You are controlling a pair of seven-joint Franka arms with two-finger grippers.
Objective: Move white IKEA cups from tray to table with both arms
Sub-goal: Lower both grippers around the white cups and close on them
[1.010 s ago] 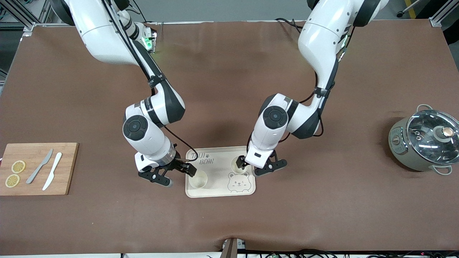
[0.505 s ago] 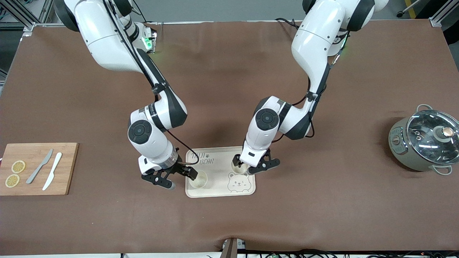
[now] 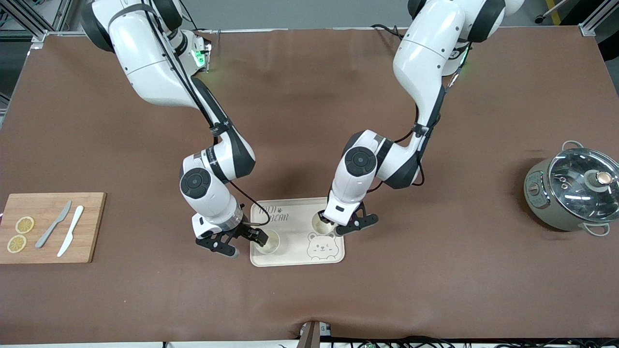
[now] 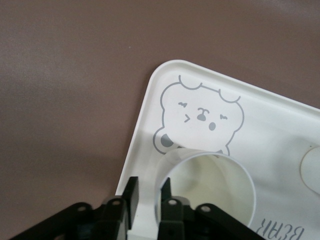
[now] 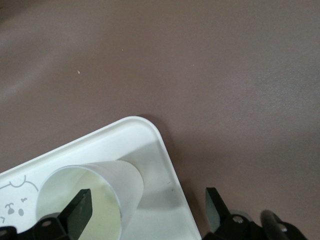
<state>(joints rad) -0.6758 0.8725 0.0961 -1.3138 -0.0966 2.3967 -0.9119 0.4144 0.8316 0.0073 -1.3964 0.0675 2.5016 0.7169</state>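
Front view, near to far: tray (image 3: pixel 296 258) sits mid-table w/ both cups on it. Cup (image 3: pixel 267 241) at the right arm's end is nearer the camera; my right gripper (image 3: pixel 240 243) is spread wide, one finger inside the rim, the other outside past the tray edge, not closed yet. It slid in toward this cup over the last sec. Other cup (image 3: pixel 320 223) sits a bit farther, by the bear print. My left gripper (image 3: pixel 338 225) was spread a sec ago and is now closing on its wall; in the left wrist view the fingers (image 4: pixel 131 192) stand close together across the rim. So I judge the left grasp nearly done, lift next; right must close first. Both cups remain on the tray, none on the table (image 3: pixel 435 270).
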